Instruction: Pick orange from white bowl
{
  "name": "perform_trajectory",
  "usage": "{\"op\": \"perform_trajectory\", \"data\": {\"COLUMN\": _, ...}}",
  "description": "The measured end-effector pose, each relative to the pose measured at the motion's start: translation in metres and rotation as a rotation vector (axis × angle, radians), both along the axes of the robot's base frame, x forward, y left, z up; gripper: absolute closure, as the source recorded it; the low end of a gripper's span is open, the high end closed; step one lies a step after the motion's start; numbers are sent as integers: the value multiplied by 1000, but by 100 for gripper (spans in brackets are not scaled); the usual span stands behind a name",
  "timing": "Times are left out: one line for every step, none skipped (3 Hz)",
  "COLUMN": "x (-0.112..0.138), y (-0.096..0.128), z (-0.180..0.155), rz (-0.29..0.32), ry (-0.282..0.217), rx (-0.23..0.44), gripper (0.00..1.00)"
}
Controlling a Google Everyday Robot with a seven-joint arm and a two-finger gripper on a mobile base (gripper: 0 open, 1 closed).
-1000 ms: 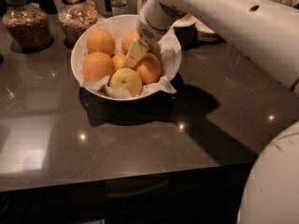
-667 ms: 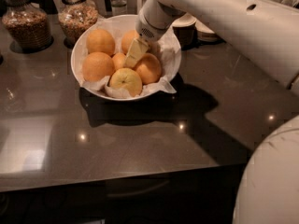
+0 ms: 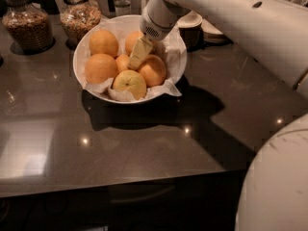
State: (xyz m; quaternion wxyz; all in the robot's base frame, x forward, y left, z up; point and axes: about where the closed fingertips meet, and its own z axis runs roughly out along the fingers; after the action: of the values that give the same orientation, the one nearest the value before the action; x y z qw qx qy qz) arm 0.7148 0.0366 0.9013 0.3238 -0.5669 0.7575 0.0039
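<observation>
Deep in the white bowl, my gripper sits tip-down at its centre among the oranges, just where it was a second ago. Nothing has lifted. Whether it holds any fruit I cannot tell; the pick looks unfinished.

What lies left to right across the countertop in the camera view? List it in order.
Grain jar → second jar → white bowl → dark cup. The gripper hangs over the oranges in the bowl, so it gets no separate place.
</observation>
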Motion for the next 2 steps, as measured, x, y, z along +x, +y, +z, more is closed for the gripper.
{"op": "perform_trajectory", "data": {"x": 3, "y": -1, "z": 3, "rz": -9, "ry": -4, "rx": -2, "gripper": 100}}
{"op": "perform_trajectory", "data": {"x": 7, "y": -3, "z": 7, "rz": -17, "ry": -9, "rx": -3, "gripper": 100}}
